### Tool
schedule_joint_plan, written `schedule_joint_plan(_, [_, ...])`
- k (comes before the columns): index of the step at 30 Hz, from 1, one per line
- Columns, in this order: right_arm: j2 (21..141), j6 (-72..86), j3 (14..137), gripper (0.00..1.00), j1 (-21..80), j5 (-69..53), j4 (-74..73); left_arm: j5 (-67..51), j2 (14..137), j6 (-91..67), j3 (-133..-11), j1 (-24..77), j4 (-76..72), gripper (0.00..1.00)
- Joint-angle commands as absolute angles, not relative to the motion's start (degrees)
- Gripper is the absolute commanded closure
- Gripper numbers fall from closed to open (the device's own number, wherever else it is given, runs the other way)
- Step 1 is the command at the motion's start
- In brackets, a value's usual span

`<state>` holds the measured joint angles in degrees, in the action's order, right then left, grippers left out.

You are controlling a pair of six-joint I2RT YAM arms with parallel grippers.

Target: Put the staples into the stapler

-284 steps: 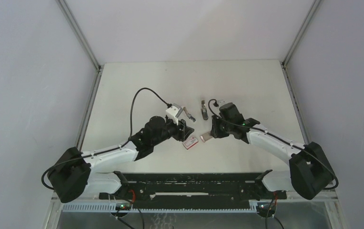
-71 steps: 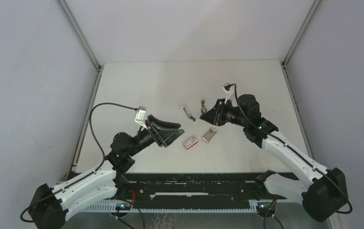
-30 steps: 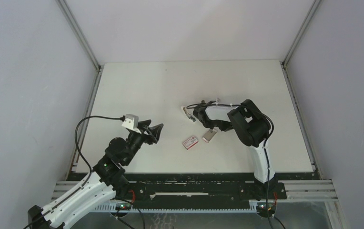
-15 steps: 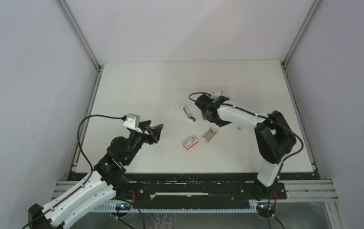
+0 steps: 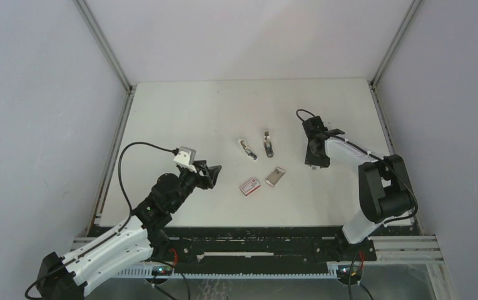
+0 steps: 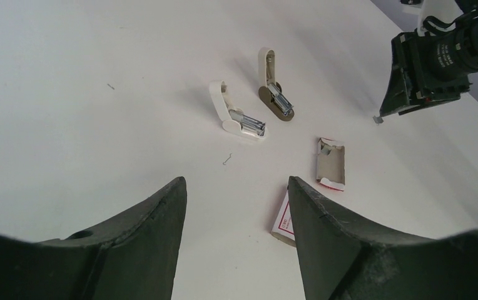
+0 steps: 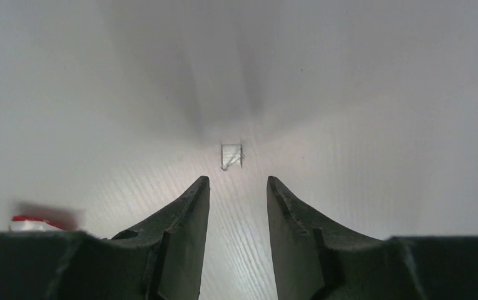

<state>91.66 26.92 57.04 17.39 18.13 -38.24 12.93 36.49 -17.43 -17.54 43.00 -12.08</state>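
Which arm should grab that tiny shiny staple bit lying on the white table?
Right. The small silvery staple strip lies just ahead of the open right claw; the left claw, also open, hovers much farther away.

stapler (image 6: 239, 115): I see smooth white plastic, bright metal inside
table (image 6: 67, 94): matt white, finely ribbed close up
box (image 6: 284, 220): I take it for printed card
staple strip (image 7: 231, 156): silvery metal, glinting
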Motion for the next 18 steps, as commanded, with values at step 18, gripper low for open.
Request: schedule_joint_plan(18, [97.03,32.87,56.72,0.72,15.21,18.19,-31.53,12.89,35.37,-17.49,-15.89,43.24,-14.69,0.35])
